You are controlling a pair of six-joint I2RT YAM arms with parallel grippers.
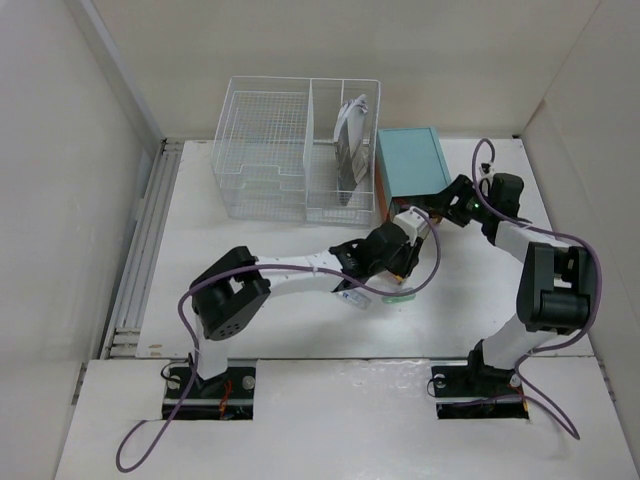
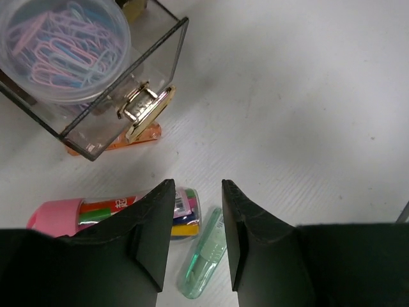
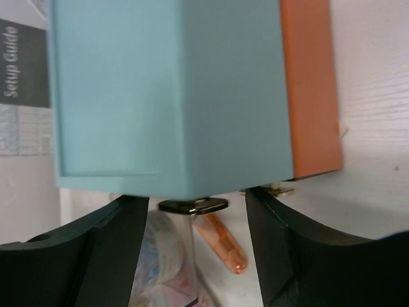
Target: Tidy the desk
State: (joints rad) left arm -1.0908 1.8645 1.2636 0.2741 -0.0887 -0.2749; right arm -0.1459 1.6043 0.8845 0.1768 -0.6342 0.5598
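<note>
The white desk [image 1: 300,325] carries a teal-topped drawer box [image 1: 410,160] at the back right. Its clear drawer [image 2: 163,61] with a gold handle [image 2: 144,112] is pulled out and holds a tub of pastel paper clips [image 2: 64,51]. My left gripper [image 2: 197,185] is open and empty, hovering over a green translucent pen-like item [image 2: 204,262] and a pink-capped tube of coloured pieces [image 2: 96,214]. It also shows in the top view [image 1: 402,250]. My right gripper [image 3: 195,199] is open at the box's front [image 3: 166,96], its jaws either side of the drawer handle [image 3: 192,206]. It shows in the top view too [image 1: 440,212].
A white wire basket [image 1: 265,150] stands at the back with booklets [image 1: 350,140] in its right compartment. An orange translucent pen [image 3: 223,246] lies on the desk beside the drawer and shows in the left wrist view [image 2: 137,137]. Pale panels wall the desk.
</note>
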